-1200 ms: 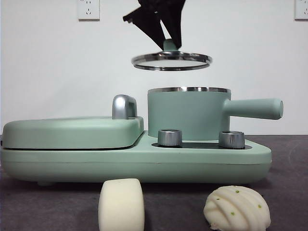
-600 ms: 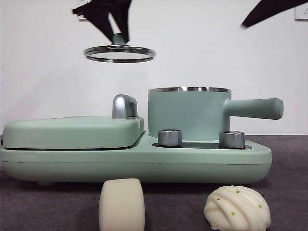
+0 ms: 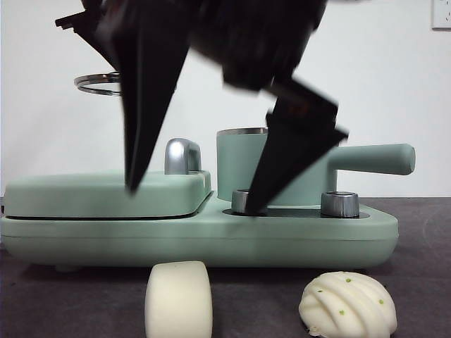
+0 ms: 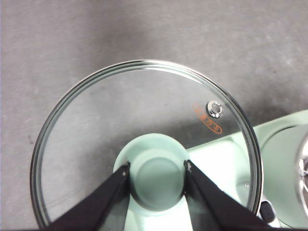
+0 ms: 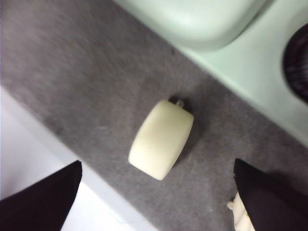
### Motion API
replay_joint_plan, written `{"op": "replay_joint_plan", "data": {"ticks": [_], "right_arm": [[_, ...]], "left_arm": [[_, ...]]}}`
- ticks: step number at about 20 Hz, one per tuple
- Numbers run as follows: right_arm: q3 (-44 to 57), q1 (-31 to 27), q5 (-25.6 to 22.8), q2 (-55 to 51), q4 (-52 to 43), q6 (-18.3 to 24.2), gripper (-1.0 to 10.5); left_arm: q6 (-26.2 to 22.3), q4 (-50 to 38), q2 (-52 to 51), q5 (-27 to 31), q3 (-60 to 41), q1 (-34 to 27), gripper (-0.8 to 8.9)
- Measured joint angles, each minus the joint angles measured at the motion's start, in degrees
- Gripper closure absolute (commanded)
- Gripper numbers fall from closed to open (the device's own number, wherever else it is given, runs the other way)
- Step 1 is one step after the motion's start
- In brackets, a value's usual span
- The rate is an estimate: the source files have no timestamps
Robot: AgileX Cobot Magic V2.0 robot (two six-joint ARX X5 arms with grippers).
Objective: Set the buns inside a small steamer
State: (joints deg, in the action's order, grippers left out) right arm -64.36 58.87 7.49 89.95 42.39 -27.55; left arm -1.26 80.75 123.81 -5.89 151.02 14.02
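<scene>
Two buns lie on the table in front of the appliance: a smooth cream bun (image 3: 177, 299) (image 5: 161, 139) and a pleated bun (image 3: 347, 304) with green specks. The small steamer (image 3: 239, 165) stands lidless on the appliance base, its handle (image 3: 373, 158) pointing right. My right gripper (image 3: 192, 201) (image 5: 156, 167) hangs open above the smooth bun, one jaw on each side, not touching it. My left gripper (image 4: 157, 166) is shut on the green knob of the glass lid (image 4: 144, 110), held high at the left (image 3: 95, 83).
The flat green grill plate (image 3: 99, 193) with a steel latch (image 3: 181, 156) fills the left of the appliance. Two steel knobs (image 3: 340, 204) sit below the pot. The table's front edge (image 5: 72, 154) runs close to the smooth bun.
The left gripper has carried the lid further left. The right gripper has come down from the upper right, large and dark in front, open over the smooth bun.
</scene>
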Motion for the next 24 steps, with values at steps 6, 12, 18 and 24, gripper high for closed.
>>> {"op": "replay_joint_plan", "data": {"ticks": [6,12,18,24], "right_arm": [[0.0,0.2,-0.2,8.0,-4.1,-0.1,5.8],[0.0,0.2,-0.2,8.8,-5.8,0.3,7.8],[-6.8,-0.7,1.8,8.9,1.5,0.8,7.8],[-29.1,-7.3,1.7,8.9,22.1,6.6,7.8]], "left_arm": [[0.0,0.0,0.0,0.0,0.0,-1.6,6.95],[0.5,0.0,0.0,0.0,0.0,-2.0,6.95],[0.7,0.0,0.0,0.0,0.0,-2.0,6.95],[0.7,0.0,0.0,0.0,0.0,-2.1,6.95]]}}
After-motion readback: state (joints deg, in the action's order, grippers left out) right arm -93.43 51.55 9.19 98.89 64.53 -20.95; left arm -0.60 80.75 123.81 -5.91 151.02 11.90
